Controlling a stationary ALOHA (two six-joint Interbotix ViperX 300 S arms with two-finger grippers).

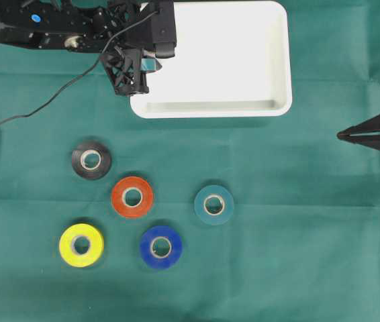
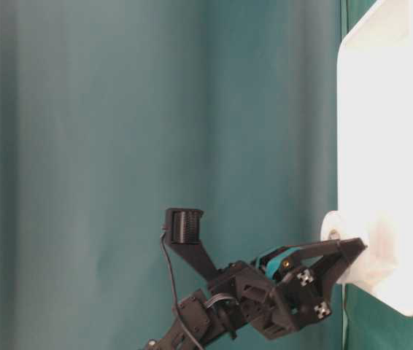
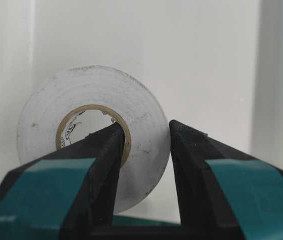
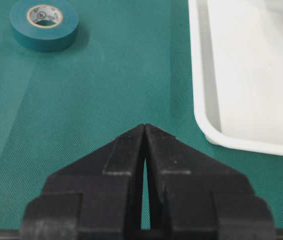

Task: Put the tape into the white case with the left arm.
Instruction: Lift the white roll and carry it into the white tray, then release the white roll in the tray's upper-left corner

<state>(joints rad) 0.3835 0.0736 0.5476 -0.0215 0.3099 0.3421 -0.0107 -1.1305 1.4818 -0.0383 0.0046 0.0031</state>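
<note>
1. Now the white case is the biggest thing here, and it lies right under and in front of the left gripper, with its near left corner below the fingers.
2. Next, the left arm reaches in from the side, so the carrying part of the job looks almost done.
3. The left gripper is squeezed tight on the white tape; one finger goes through the hole and the other presses the outside of the ring.
4. The white tape stands upright between the fingers, up against the case's pale side in the table-level view. I cannot tell if it touches the bottom yet.
5. What is left, I think, is to let go so the roll drops inside.
6. The right gripper rests far off to the side, pinched together with nothing in it.
7. Five more rolls sit on the cloth to one side of the left gripper: black, orange, teal, yellow and blue.
</note>
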